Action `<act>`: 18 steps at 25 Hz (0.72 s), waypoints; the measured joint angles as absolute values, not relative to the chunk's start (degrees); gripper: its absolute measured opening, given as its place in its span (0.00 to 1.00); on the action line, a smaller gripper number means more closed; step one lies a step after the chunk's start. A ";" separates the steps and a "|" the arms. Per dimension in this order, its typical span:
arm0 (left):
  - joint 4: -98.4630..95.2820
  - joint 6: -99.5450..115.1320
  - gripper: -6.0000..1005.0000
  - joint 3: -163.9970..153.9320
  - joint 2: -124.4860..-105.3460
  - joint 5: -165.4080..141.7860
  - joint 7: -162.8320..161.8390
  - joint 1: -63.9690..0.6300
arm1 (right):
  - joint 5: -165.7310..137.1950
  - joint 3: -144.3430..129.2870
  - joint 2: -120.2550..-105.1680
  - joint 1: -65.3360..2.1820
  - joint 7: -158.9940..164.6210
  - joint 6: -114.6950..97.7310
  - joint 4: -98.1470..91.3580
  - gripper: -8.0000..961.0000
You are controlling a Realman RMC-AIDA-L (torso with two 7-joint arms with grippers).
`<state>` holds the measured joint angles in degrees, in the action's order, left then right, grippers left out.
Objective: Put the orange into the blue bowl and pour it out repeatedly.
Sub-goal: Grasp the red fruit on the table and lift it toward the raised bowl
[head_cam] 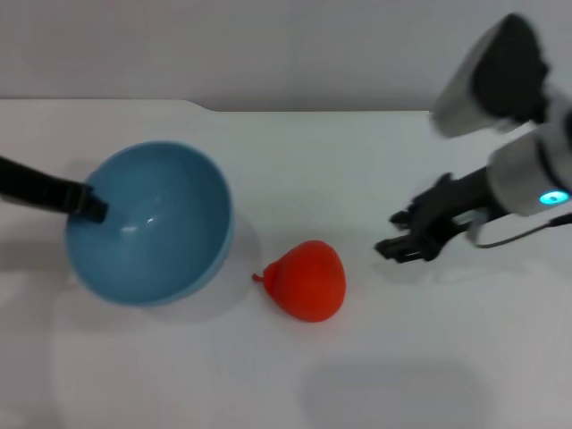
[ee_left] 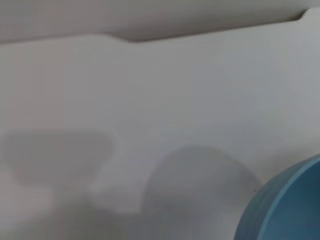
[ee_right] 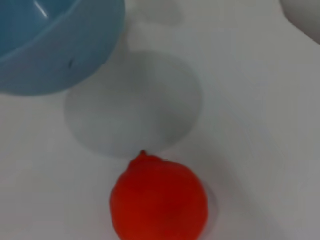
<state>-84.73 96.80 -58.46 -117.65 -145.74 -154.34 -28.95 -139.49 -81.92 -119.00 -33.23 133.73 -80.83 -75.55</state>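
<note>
We see the orange [head_cam: 307, 280] lying on the bench [head_cam: 357, 179] just beside the tilted, empty bowl [head_cam: 147, 223], whose rim the left gripper [head_cam: 89, 204] holds. The right gripper [head_cam: 407, 234] hovers near the orange, its fingers seemingly parted and empty, so the orange is yet to go in

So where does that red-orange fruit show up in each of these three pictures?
Head view: the orange lies on the white table, between the blue bowl and the right gripper.
Left wrist view: not in it; only the bowl's edge shows.
Right wrist view: low in the picture.
Shared landmark: the blue bowl.
</note>
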 joint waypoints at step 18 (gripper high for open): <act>-87.55 100.99 0.00 -59.71 -117.86 -151.19 -156.08 -27.81 | -131.39 -100.91 -119.16 -35.45 131.64 -64.71 -69.74 0.64</act>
<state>-87.55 100.99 -59.71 -117.86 -151.19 -156.07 -27.81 -131.39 -100.91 -119.16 -35.45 131.64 -64.71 -69.74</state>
